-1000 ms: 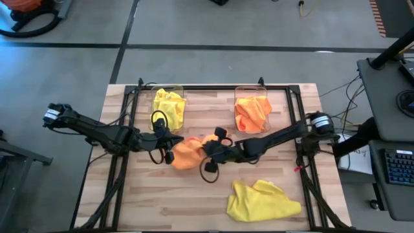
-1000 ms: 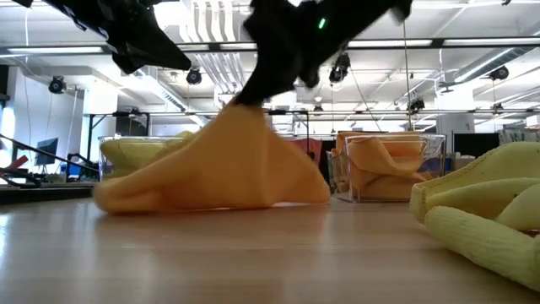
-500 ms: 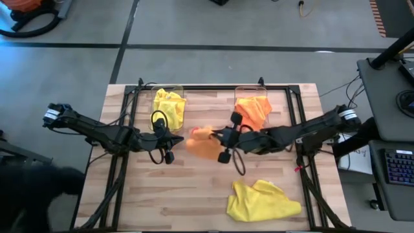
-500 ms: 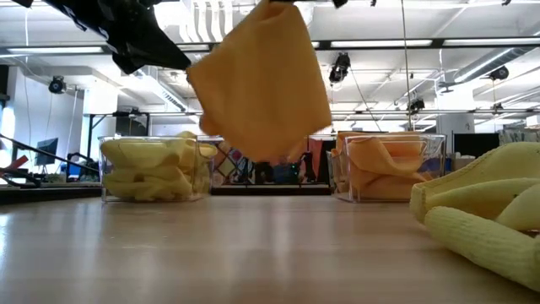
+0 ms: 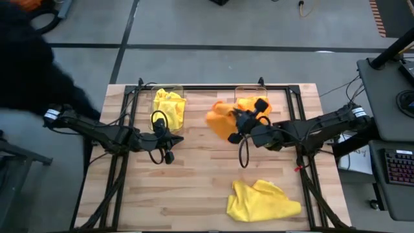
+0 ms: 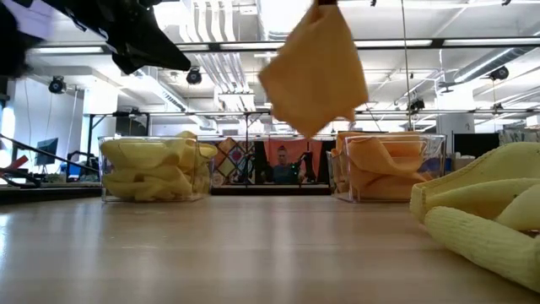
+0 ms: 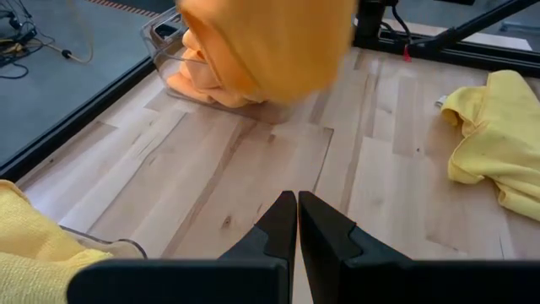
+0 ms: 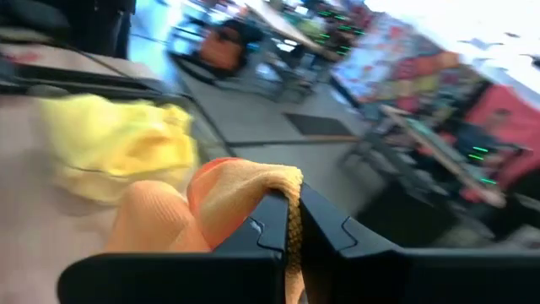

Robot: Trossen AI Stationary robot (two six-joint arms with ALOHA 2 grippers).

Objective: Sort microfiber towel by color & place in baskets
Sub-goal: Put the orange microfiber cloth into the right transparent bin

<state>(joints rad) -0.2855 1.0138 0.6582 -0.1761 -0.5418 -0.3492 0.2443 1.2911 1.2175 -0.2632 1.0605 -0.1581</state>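
My right gripper [image 5: 237,124] is shut on an orange towel [image 5: 221,120] and holds it in the air just left of the clear basket with orange towels [image 5: 253,107]. In the low view the towel [image 6: 316,76] hangs well above the tabletop. The clear basket with yellow towels [image 5: 169,105] stands at the far left. A yellow towel [image 5: 262,199] lies crumpled on the table near its near right edge. My left gripper [image 5: 169,156] is shut [image 7: 297,221] above bare wood near the yellow basket and touches nothing. My right gripper pinches a bunched fold of the orange towel [image 8: 253,181] between its two fingers [image 8: 272,221], coming from the table's right side. How many layers it holds, I cannot tell. The towel is lifted clear and hangs slack below the fingers [image 6: 314,101].
A black frame [image 5: 213,87] runs along the table's far edge and sides. A person in dark clothing [image 5: 32,58] stands by the table's far left corner. Bare wood [image 5: 187,188] lies between the arms and the near edge.
My right gripper has lifted the orange towel off the table and carried it up, right and toward the far edge, to the orange basket. The towel, heaped on the wood a second ago, now hangs clear. A person has come in at the far left.
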